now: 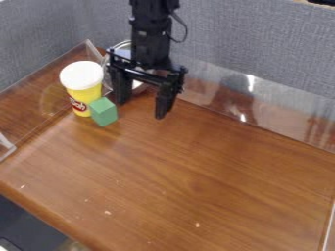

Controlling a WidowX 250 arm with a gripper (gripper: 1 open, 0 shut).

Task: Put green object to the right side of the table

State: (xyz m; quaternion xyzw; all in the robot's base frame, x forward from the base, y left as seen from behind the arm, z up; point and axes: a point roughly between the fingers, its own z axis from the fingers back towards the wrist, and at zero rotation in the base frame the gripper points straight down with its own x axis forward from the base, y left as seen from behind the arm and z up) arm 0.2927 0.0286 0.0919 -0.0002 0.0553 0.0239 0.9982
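Observation:
A small green cube rests on the brown wood-grain table at the back left, touching the front right of a yellow cup with a white rim. My gripper hangs open just right of the cube and slightly behind it, its two black fingers pointing down. One finger stands close to the cube, the other finger further right. Nothing is between them.
A metal bowl sits behind the gripper by the back wall, partly hidden by the arm. Clear plastic walls run along the table edges, with grey fabric panels behind.

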